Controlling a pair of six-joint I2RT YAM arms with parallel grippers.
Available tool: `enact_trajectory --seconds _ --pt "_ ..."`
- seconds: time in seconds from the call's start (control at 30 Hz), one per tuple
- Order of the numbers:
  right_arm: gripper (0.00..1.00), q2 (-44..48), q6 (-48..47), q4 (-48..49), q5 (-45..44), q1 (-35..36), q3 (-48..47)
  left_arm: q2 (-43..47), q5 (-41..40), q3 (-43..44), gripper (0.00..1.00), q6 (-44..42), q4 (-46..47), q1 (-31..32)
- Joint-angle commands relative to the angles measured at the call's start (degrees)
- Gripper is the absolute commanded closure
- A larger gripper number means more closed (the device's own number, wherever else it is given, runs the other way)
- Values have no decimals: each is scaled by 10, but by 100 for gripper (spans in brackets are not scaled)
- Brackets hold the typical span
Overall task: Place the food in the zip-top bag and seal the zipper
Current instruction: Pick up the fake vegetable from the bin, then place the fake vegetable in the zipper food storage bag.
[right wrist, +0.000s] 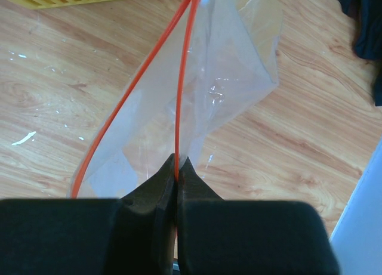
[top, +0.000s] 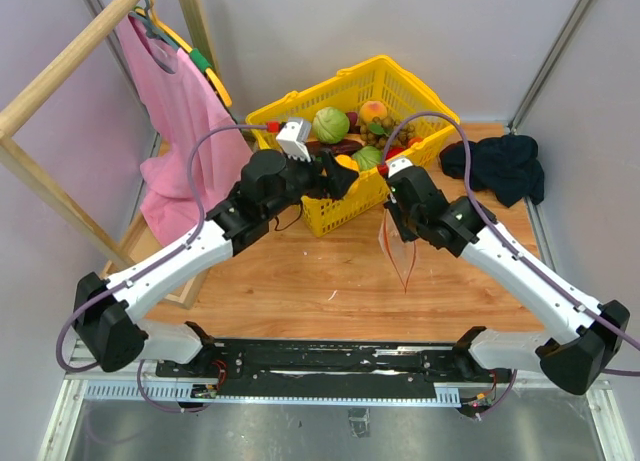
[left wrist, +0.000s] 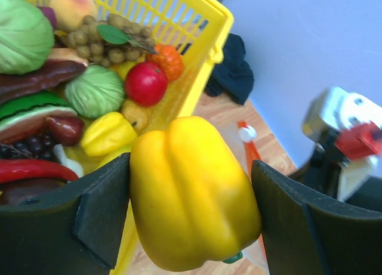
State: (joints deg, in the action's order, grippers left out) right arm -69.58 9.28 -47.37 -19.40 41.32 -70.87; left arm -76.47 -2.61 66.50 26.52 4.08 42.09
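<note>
My left gripper point(top: 338, 173) is shut on a yellow bell pepper point(left wrist: 191, 191) and holds it in the air at the front edge of the yellow basket point(top: 400, 76). More toy food lies in the basket: a green cabbage point(left wrist: 95, 90), a red apple point(left wrist: 145, 83) and dark purple pieces. My right gripper point(right wrist: 176, 163) is shut on one side of the red-orange zipper point(right wrist: 184, 78). The clear zip-top bag point(right wrist: 239, 66) hangs from it above the table with its mouth spread open. In the top view the bag point(top: 400, 251) hangs just right of the pepper.
A pink garment point(top: 180, 101) hangs on a wooden rack point(top: 60, 61) at the left. A dark cloth point(top: 500, 166) lies at the back right of the wooden table point(top: 300, 281). The basket's front wall point(top: 335, 216) stands close behind both grippers.
</note>
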Motion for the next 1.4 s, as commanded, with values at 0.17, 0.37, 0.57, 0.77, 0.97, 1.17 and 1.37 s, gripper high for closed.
enact_trajectory --seconds 0.17,0.37,0.57,0.77,0.97,1.17,1.37 --pt "99 -25 19 31 56 4 -27 85 4 -101 60 -3 129 53" --pt "99 -34 32 57 95 -1 -20 104 1 -162 62 23 179 75" --pt "99 -34 51 82 146 -13 -8 108 -6 -210 63 43 240 95" --pt "99 -30 63 95 184 -19 -2 104 -18 -234 63 56 290 115" --pt "99 -18 72 104 207 -26 5 107 -30 -249 63 59 319 130" --pt "99 -4 77 111 255 -37 9 100 -42 -294 61 19 386 140" --pt "99 16 77 108 284 -46 11 88 -34 -348 61 -67 484 153"
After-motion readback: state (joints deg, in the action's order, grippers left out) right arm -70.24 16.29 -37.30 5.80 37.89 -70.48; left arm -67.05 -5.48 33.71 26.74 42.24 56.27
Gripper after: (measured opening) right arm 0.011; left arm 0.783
